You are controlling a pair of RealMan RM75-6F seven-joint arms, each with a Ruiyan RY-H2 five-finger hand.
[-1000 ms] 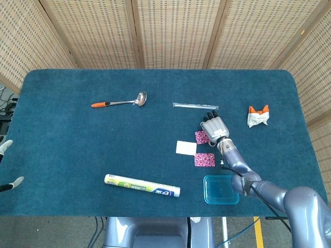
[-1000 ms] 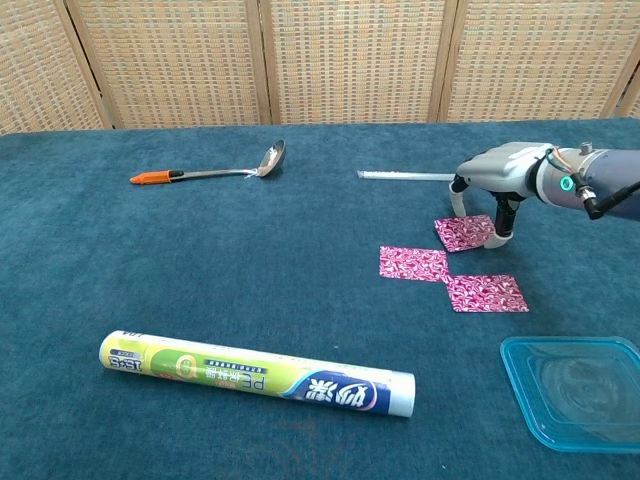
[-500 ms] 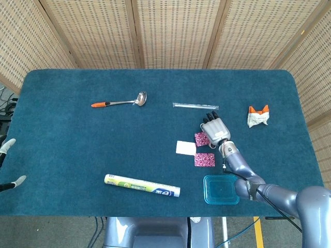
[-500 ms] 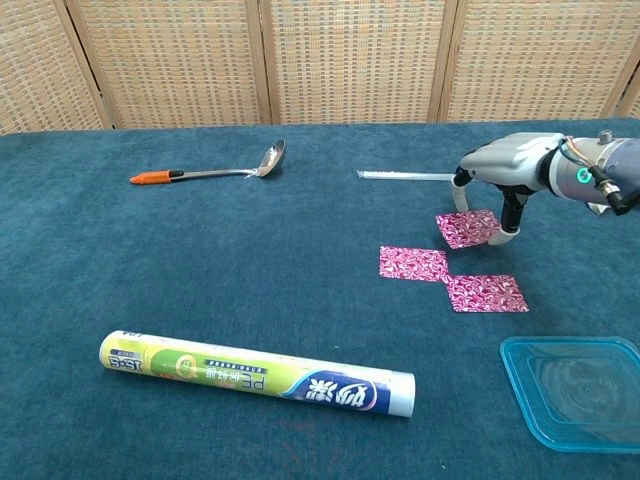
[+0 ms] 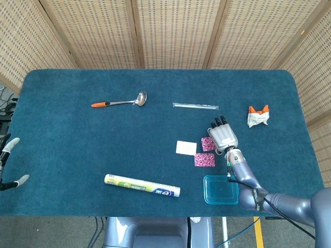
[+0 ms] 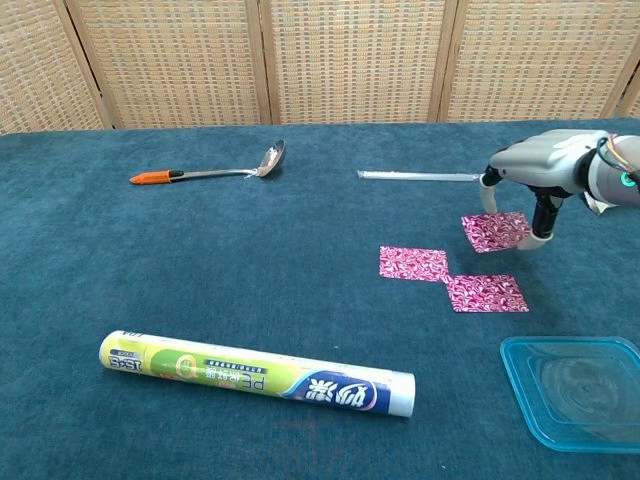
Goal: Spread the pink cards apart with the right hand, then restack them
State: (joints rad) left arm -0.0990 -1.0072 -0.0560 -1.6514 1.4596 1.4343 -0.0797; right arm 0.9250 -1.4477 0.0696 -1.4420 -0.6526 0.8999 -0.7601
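Fingertips of the right hand press one pink card, grasping nothing; two others lie apart.

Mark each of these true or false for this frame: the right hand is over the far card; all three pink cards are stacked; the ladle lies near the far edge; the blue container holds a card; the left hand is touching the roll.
1. The right hand is over the farthest pink card. True.
2. All three pink cards are stacked. False: they lie spread out, with the middle card and the near card meeting only at a corner.
3. The ladle lies toward the far side. True.
4. The blue container holds a card. False: it looks empty.
5. The left hand touches the roll. False: it is at the table's edge, far from it.
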